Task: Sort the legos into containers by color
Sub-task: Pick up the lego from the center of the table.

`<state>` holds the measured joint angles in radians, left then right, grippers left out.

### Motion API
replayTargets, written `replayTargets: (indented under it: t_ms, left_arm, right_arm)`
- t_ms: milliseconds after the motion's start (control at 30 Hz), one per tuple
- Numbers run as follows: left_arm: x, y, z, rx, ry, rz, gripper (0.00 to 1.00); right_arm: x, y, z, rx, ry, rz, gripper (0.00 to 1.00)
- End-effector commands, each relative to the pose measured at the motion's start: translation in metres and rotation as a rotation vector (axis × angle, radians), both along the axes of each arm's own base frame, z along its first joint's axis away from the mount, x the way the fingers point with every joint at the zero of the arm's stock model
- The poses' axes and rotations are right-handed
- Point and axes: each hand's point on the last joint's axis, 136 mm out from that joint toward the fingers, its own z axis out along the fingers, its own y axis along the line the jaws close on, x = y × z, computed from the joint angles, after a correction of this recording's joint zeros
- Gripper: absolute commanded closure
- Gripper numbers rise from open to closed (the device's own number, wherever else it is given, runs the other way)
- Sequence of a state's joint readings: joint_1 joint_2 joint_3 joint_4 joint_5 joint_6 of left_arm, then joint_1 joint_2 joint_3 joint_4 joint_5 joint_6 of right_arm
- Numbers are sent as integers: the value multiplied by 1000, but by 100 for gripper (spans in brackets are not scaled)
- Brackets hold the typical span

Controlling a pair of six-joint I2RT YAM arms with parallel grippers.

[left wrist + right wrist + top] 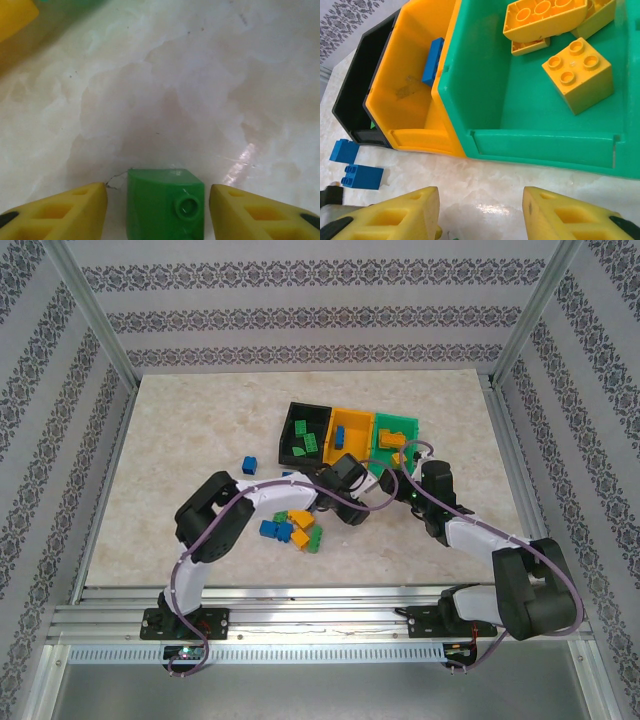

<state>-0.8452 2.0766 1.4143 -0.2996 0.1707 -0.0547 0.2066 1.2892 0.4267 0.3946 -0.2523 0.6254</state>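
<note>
The left claw (157,202) is straddling a green lego (165,212) on the marble tabletop (200,75), jaws parted with gaps either side. The right claw (481,200) is hovering open and empty before the green bin (540,150), which is holding yellow legos (577,72).

You'll see the right gripper (480,200) spread wide above the table (420,172), just short of the green bin (540,145) holding yellow-orange bricks (577,75) by its far wall, a blue brick (433,61) in the orange-yellow bin (415,135) beside it.
</note>
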Motion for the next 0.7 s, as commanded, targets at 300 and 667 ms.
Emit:
replayTargets:
  t_ms: [300,667]
  left_arm:
    - [-9,8,5,-4,-11,16,71]
    - [12,19,58,-103,-105,90,87]
  right_arm:
    - [3,1,1,18,-9,5,52]
    - [2,-1,2,15,-13,0,52]
